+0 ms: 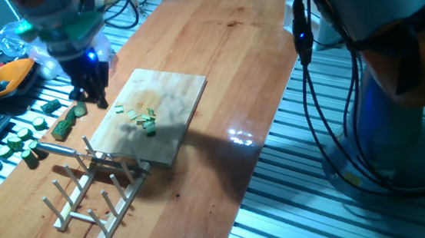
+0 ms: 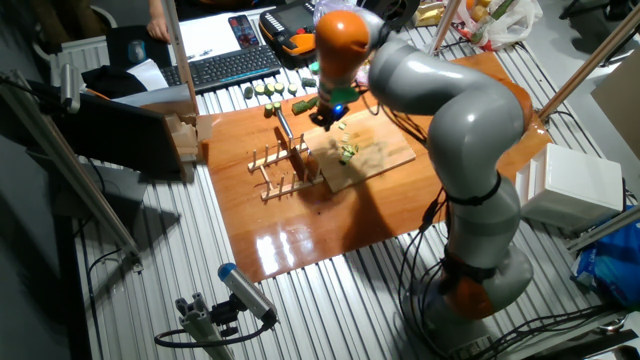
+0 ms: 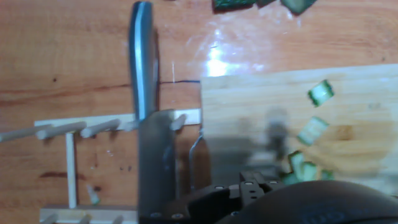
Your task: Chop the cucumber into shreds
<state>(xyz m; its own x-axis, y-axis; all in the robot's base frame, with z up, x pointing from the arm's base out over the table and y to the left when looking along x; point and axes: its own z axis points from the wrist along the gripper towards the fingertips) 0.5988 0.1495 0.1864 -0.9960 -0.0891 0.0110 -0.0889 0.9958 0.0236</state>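
two fingers (image 1: 93, 92) hang over the table edge beside the cutting board (image 1: 167, 115), closed and holding nothing.

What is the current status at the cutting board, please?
Gripper off the board's far end, jaws shut and empty. Shreds scattered on the cutting board. Knife parked on the wooden rack.

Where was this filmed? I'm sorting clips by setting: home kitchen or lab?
Most likely a robotics lab, not a kitchen: the table sits on a ribbed metal bench, a keyboard lies behind it, and loose cables hang beside the arm.
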